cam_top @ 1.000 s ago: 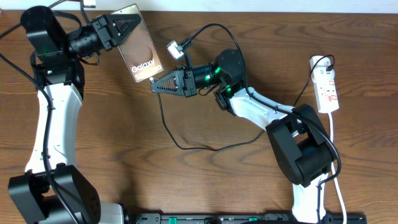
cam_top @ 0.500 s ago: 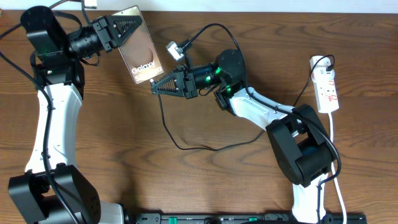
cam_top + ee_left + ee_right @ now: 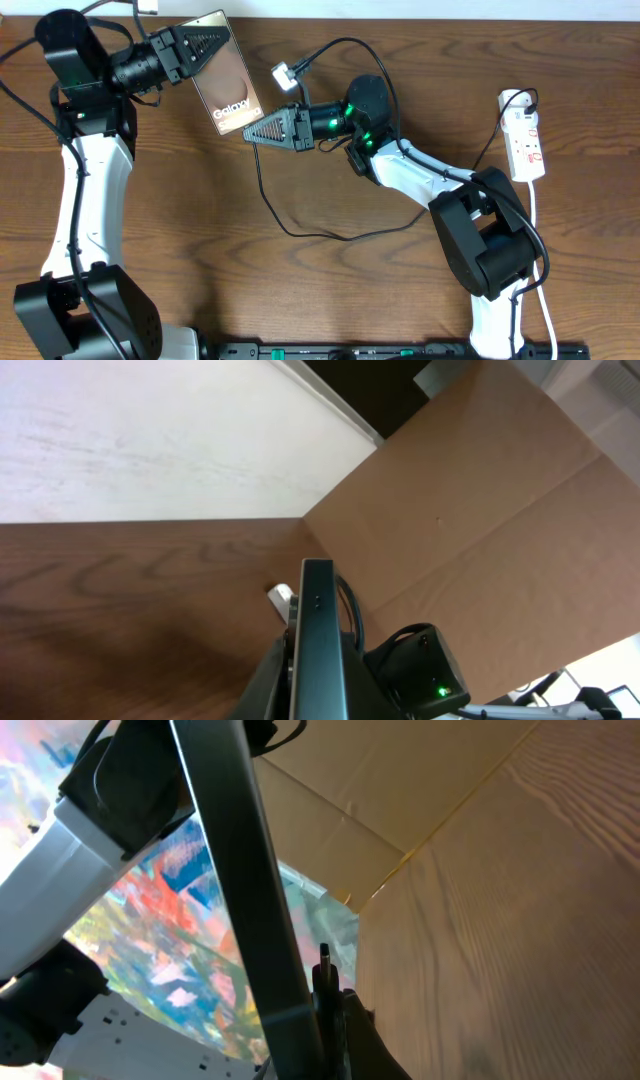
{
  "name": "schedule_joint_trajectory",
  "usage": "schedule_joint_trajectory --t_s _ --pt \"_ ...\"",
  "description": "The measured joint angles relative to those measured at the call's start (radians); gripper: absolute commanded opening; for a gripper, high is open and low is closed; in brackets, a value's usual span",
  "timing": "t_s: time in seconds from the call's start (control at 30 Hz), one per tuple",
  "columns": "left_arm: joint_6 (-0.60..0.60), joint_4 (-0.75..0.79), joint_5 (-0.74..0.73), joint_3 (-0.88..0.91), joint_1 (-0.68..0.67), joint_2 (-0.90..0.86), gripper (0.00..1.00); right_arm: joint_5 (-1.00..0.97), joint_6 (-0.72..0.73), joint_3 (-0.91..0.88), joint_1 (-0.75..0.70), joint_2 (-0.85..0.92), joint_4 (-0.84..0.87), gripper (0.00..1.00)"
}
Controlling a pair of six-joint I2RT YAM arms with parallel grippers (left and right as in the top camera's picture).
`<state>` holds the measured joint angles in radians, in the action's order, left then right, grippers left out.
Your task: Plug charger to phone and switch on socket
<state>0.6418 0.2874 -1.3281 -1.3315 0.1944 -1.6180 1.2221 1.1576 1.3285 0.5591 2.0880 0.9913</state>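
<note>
My left gripper (image 3: 222, 42) is shut on the phone (image 3: 232, 95) and holds it raised at the back left, screen up with white "Galaxy" text. In the left wrist view the phone (image 3: 320, 630) shows edge-on between the jaws (image 3: 300, 685). My right gripper (image 3: 252, 136) is shut on the charger plug, its tip just below the phone's lower edge. In the right wrist view the plug tip (image 3: 324, 960) sticks up from the jaws (image 3: 335, 1020) right beside the phone's dark edge (image 3: 240, 870). The charger cable (image 3: 300, 234) loops over the table. The socket (image 3: 526, 135) lies at the far right.
A silver camera with a thicker black cable (image 3: 281, 74) is mounted behind the right gripper. The socket's white cord (image 3: 540, 260) runs down the right side. Brown cardboard walls stand at the table's left and right ends.
My right gripper has moved slightly up and right with the plug, closer to the phone's lower edge. The left arm and phone have hardly moved.
</note>
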Motion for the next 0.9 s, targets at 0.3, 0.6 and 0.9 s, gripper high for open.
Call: schedule_joint_trajectory --t_s 0.3,0.6,0.9 --pt "-0.004 0.001 0.003 0.000 0.000 0.000 0.07 -0.006 0.000 0.000 0.000 0.000 0.000 0.01" --pt "0.017 -0.005 0.027 0.000 0.000 0.000 0.07 -0.006 -0.004 0.000 -0.003 0.000 0.001 0.01" --pt "0.094 0.013 0.051 0.000 -0.008 0.000 0.07 0.001 -0.007 0.000 -0.008 0.000 0.006 0.01"
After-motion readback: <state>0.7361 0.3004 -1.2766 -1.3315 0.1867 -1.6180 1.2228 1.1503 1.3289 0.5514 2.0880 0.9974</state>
